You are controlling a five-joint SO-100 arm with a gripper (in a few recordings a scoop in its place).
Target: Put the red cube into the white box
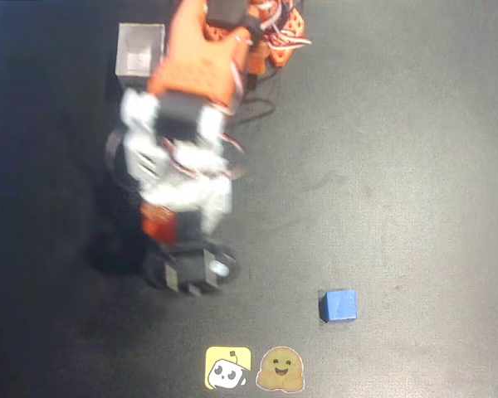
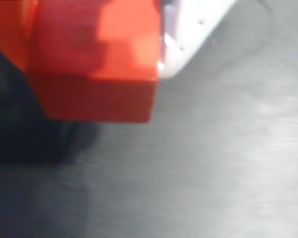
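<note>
From overhead, we see the orange-and-white robot arm [image 1: 195,99] stretched down the black tabletop [image 1: 415,166], its two-finger gripper [image 1: 168,217] closed on the small red-orange cube [image 1: 158,219], which peeks out on the left side of the white fingers [image 1: 207,199]. The small square white cardboard box [image 1: 139,51] stands near the top left, just beside the arm's upper section and well apart from the cube. A small blue cube [image 1: 340,305] rests alone at lower right. Near the bottom edge lie two flat stickers side by side: a yellow square sticker with a white cartoon figure [image 1: 227,368] and a brown smiling blob sticker [image 1: 280,370].

From the wrist, we look closely at the red-orange cube [image 2: 97,59] filling the upper left, blurred, held above the dark grey tabletop [image 2: 213,173]. A white finger [image 2: 188,34] presses against its right face, and a dark shadow pools beneath it at left.
</note>
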